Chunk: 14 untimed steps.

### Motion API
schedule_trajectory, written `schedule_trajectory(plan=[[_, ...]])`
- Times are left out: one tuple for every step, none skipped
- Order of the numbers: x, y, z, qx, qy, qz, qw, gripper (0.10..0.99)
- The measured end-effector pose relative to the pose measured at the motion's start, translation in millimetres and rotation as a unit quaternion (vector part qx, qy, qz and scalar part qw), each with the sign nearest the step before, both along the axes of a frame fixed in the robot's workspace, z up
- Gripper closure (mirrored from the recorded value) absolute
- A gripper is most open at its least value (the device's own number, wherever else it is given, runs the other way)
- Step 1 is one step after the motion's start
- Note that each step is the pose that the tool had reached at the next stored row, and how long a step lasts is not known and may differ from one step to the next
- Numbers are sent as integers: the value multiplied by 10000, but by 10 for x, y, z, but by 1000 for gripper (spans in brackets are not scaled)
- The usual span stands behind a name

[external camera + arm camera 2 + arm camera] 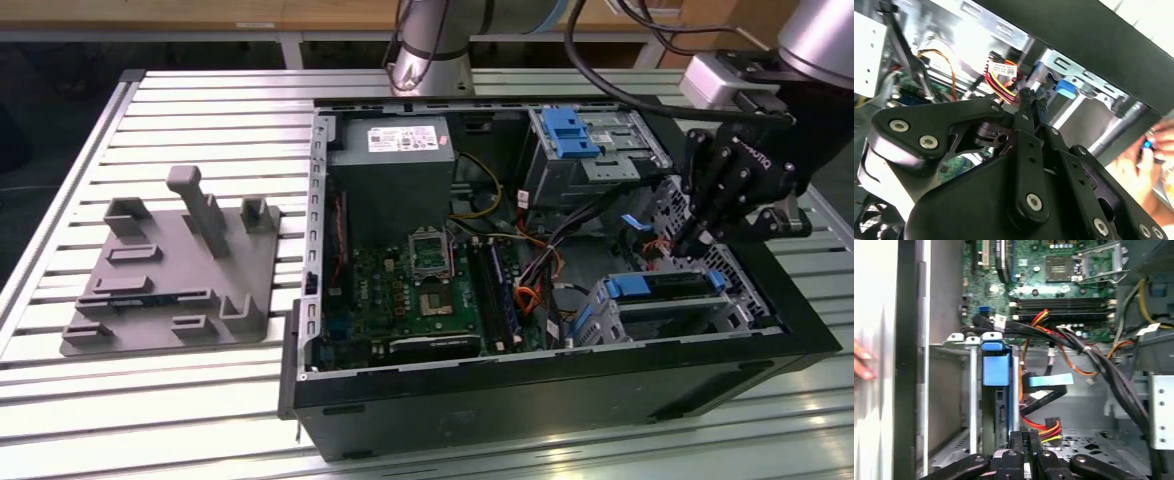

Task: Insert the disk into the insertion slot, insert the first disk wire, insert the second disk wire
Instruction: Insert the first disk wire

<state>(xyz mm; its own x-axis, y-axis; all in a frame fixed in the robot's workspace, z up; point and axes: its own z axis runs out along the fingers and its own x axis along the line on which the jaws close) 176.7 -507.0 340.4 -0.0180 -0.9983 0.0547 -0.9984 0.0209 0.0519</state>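
Already the disk (663,286) sits in the slot (607,320). Beside red-and-yellow wires (1046,429) the fingers (1016,442) are drawn close together; any grasp is unclear.

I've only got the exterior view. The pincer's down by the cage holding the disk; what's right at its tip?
Observer: In the first wrist view, a red, yellow and orange wire bundle lies just beside the pincer.
Operator: Any other cable nearby?
Observer: Same view: a black cable with a blue tag lies beside the disk, at its blue end.
Operator: Anyone close?
Observer: Yes, a person's hand shows just outside the case wall there.
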Motion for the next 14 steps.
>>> schedule_trajectory(plan=[[-1,-14,-1,79,0,0,10000,918],[-2,-35,0,127,0,0,9999,918],[-2,-55,0,141,1,0,9999,918],[-2,-71,0,149,0,1,9999,918],[-2,-77,0,153,0,1,9999,918],[-2,-78,0,153,0,1,9999,918],[-2,-78,0,153,0,0,9999,918],[-3,-78,0,153,0,0,9999,918],[-3,-78,0,153,0,0,9999,918],[-3,-79,1,152,0,0,9999,918],[-3,-79,0,153,0,0,9999,918],[-2,-80,0,153,0,0,9999,918],[-2,-83,0,153,0,0,9999,918],[-2,-87,0,153,0,0,9999,918]])
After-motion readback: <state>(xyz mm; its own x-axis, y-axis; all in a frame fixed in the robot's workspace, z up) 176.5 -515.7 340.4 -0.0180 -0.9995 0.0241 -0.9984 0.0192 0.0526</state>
